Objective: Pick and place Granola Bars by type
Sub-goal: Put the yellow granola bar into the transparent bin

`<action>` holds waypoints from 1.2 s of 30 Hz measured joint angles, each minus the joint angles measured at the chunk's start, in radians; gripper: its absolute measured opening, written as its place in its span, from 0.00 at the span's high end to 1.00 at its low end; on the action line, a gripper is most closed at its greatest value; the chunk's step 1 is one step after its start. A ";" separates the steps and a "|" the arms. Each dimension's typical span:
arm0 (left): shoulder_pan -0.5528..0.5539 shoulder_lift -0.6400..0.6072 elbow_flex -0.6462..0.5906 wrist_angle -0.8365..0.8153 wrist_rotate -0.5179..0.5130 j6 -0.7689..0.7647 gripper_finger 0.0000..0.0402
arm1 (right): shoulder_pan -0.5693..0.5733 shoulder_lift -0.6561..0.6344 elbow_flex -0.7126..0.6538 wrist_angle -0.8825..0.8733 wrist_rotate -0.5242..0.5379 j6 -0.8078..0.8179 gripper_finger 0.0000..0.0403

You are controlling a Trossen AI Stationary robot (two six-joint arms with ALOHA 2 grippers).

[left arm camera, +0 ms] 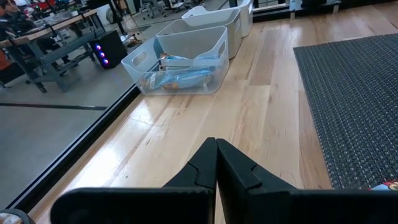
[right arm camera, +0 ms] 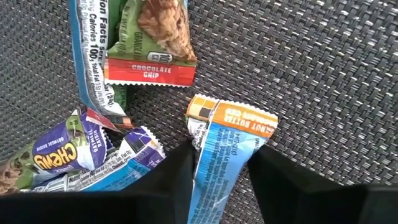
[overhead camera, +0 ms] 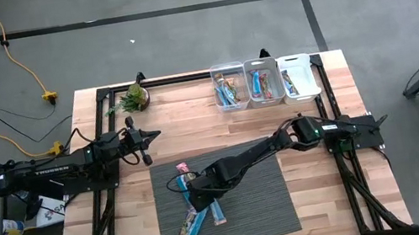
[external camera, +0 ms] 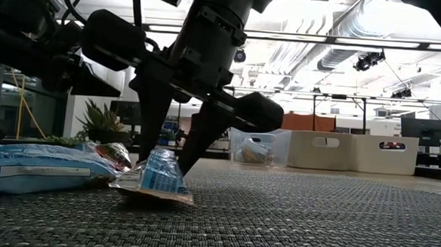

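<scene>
**Right gripper straddling a peanut butter bar**

The light blue peanut butter bar (right arm camera: 224, 155) lay on the dark woven mat (overhead camera: 266, 198), right gripper (right arm camera: 217, 163) open around it, fingers either side. Chocolate chip bar (right arm camera: 152, 46) nearby. Left gripper (left arm camera: 216, 163) sat closed, empty, over the wooden table (left arm camera: 205, 118).

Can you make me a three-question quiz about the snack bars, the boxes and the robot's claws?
1. Where is the right gripper?
A. over the dark mat
B. inside a bin
C. beside the plant

2. How many bins stand in the row?
A. two
B. three
C. five

3. The left gripper is:
A. shut on a bar
B. wide open
C. shut, holding nothing

Answers: A, it stands on the mat over a light blue bar; B, three side by side; C, its fingers meet with nothing between.
</scene>
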 joint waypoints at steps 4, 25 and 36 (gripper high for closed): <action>0.000 0.000 0.000 0.000 0.000 0.000 1.00 | -0.001 0.000 0.000 -0.001 -0.010 -0.003 0.70; 0.000 0.000 0.000 0.000 0.000 0.000 1.00 | -0.061 0.002 0.176 -0.002 -0.018 -0.184 0.79; 0.000 0.000 0.000 0.000 0.000 0.000 1.00 | -0.127 -0.046 0.319 0.117 -0.056 -0.443 0.80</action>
